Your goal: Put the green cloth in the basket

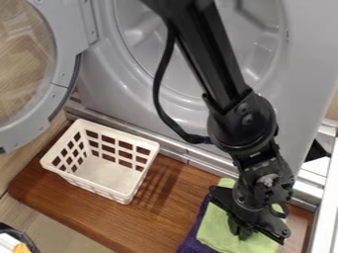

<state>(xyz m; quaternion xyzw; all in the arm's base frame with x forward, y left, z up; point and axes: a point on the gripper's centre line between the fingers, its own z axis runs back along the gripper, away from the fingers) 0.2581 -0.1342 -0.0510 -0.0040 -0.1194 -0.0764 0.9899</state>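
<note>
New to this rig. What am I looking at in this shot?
One picture, from a fixed camera looking down at a slant. The black machine is a robot arm; it comes in from the top edge and ends in a gripper, which is down at the green cloth. Whether it has hold of the cloth, I can't tell. A purple cloth sticks out from beneath the green one. Both are on a brown wooden surface, with a white basket to the left in the picture. Behind is a grey machine, likely a washer or dryer, its round door open.
</note>
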